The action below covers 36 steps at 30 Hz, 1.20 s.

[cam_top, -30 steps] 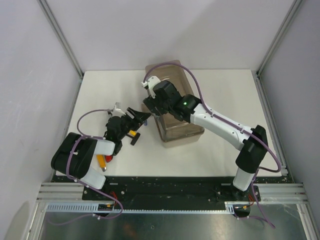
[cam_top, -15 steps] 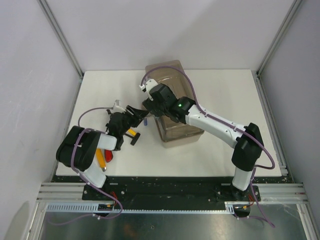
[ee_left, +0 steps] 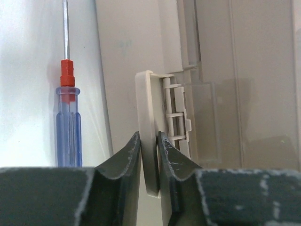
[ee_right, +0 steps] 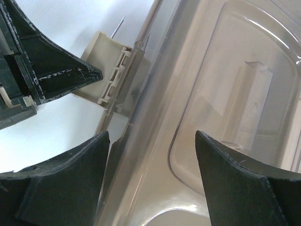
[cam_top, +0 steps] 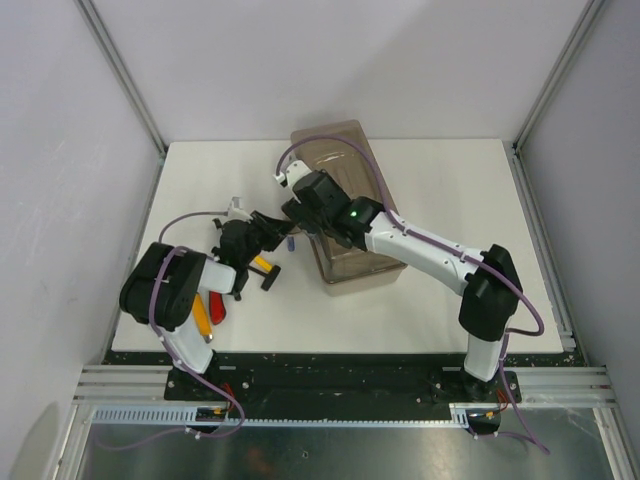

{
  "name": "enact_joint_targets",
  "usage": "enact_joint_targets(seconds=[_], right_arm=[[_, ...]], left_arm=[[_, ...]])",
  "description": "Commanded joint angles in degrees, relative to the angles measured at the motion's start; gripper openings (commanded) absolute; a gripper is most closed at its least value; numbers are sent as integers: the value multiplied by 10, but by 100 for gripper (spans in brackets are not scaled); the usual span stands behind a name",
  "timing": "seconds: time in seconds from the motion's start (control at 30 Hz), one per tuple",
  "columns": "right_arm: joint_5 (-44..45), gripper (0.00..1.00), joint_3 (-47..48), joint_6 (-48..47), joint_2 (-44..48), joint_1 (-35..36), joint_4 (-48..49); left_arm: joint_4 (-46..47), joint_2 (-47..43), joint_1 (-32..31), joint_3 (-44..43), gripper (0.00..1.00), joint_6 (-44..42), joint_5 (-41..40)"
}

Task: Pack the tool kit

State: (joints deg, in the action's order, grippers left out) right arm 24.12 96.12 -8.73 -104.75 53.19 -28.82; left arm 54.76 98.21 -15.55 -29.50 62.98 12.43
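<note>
As viewed from overhead, shows toolbox (cam_top: 350, 225) resting on the table (cam_top: 450, 180), long axis running away from the arm bases, far end leaning slightly left. Beige body under a brownish see-through lid (ee_right: 225, 94). Left gripper (ee_left: 149, 139) pinched tight on the beige latch (ee_left: 146, 108) jutting from toolbox's left side. Right gripper (ee_right: 153, 136) spread wide above the lid's left edge. Just left of toolbox, blue-handled, red-collared screwdriver (ee_left: 68, 122) lying parallel to its wall.

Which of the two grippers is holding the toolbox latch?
The left gripper: it pinches the beige latch, while the right gripper hangs open over the lid.
</note>
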Motion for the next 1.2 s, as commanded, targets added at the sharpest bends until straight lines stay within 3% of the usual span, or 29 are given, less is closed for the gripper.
enact_joint_targets(seconds=[0.0, 0.3, 0.7, 1.17], right_arm=[[9, 79, -7, -4, -24, 2, -37], [84, 93, -13, -23, -29, -4, -40], [132, 78, 47, 8, -15, -33, -59], [152, 74, 76, 36, 18, -47, -54]], left_arm=[[15, 6, 4, -20, 20, -6, 4], [14, 8, 5, -24, 6, -8, 9], [14, 10, 5, -28, 3, 2, 4], [14, 14, 5, -35, 8, 3, 6]])
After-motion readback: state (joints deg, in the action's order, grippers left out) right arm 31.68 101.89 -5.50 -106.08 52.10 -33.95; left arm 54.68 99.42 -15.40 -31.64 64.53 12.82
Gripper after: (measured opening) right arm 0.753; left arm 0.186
